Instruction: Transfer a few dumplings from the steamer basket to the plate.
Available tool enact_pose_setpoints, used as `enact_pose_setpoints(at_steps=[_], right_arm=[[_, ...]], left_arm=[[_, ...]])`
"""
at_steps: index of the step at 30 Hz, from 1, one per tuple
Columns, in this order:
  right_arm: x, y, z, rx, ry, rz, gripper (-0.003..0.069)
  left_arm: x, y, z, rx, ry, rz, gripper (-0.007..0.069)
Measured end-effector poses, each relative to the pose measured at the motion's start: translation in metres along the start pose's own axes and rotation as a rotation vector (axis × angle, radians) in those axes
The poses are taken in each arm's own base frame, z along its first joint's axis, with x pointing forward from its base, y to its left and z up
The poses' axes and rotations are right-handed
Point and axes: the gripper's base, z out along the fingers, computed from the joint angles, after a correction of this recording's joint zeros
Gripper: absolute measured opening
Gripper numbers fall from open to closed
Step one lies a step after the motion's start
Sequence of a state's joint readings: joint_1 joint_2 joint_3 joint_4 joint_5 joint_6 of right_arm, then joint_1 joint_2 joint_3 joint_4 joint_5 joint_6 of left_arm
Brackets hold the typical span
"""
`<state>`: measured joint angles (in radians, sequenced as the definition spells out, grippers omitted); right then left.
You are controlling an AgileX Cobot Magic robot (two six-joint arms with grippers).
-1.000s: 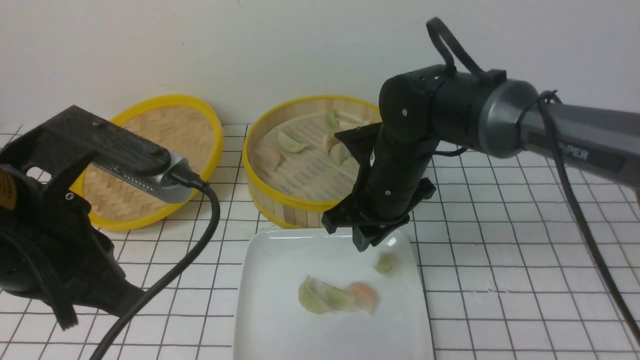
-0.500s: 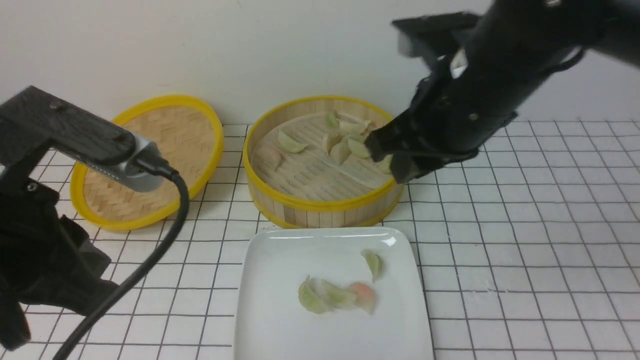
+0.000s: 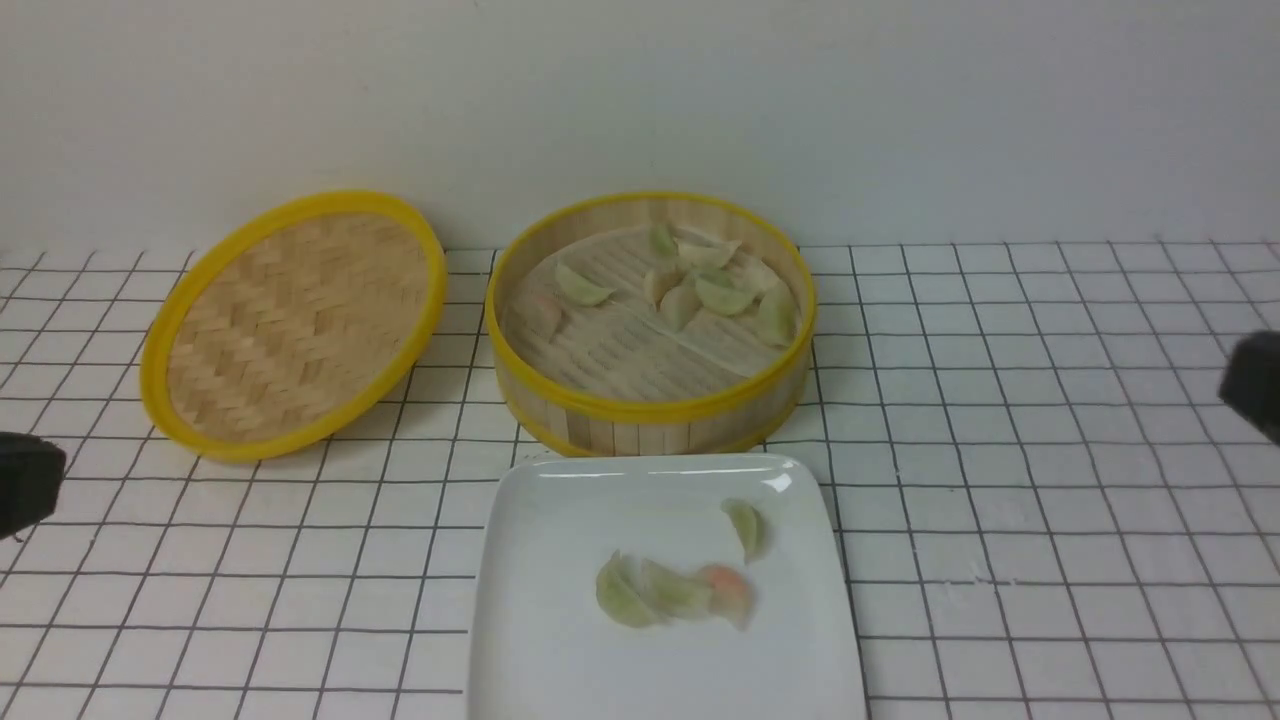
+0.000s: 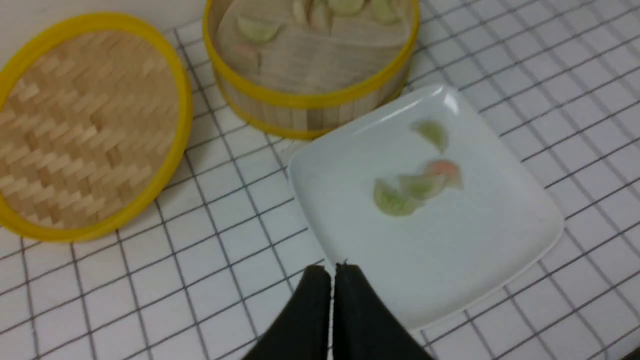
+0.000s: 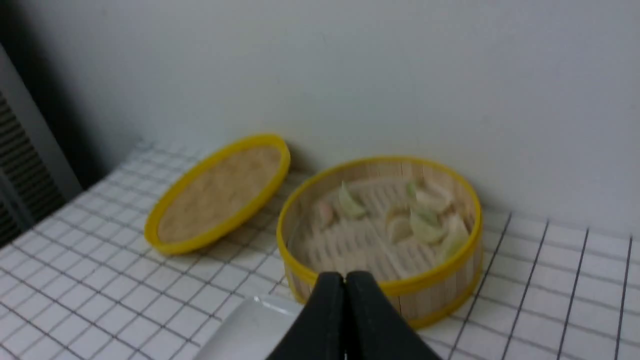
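Observation:
The steamer basket (image 3: pixel 650 410) stands at the back middle and holds several pale green dumplings (image 3: pixel 722 295). The white plate (image 3: pixel 560 520) lies in front of it with several dumplings (image 3: pixel 672 592) on it, one of them pinkish-orange (image 3: pixel 728 590). Basket (image 4: pixel 305 100) and plate (image 4: pixel 475 240) show in the left wrist view, and the basket (image 5: pixel 435 285) in the right wrist view. My left gripper (image 4: pixel 333 267) is shut and empty, high up to the left of the plate. My right gripper (image 5: pixel 344 275) is shut and empty, pulled back from the basket.
The shallow woven lid (image 3: pixel 290 320) leans against the wall left of the basket. The table is a white tiled surface with dark grid lines (image 3: pixel 1050 480). Only dark slivers of my arms show at the front view's left (image 3: pixel 25 485) and right (image 3: pixel 1255 385) edges.
My right arm has lifted off the plate, swung up over the basket and withdrawn to the right. My left arm has pulled back to the left. The dropped dumpling stays on the plate.

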<state>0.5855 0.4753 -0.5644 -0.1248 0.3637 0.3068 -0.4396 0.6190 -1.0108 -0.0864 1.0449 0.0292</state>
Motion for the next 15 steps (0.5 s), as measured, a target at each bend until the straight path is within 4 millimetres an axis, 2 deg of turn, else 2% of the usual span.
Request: enact_pose_setpoints(at_steps=[2,4,9,15], right_arm=[[0.017,-0.003,-0.017,-0.022,-0.093,-0.009,-0.0013],[0.025,-0.004,-0.030,-0.039,-0.167,-0.012,-0.0013],[0.033,-0.007,-0.071,-0.072,-0.405,-0.061,-0.0014],[0.032,-0.007,-0.079,-0.059,-0.471,-0.149,-0.0014]], left_arm=[[0.010,-0.003,-0.005,0.036,-0.082,-0.023,-0.0006],[0.018,-0.005,-0.008,0.054,-0.146,-0.038,-0.0006],[0.045,-0.005,-0.014,0.075,-0.349,-0.067,-0.0006],[0.069,-0.003,-0.018,0.087,-0.586,-0.110,-0.0006]])
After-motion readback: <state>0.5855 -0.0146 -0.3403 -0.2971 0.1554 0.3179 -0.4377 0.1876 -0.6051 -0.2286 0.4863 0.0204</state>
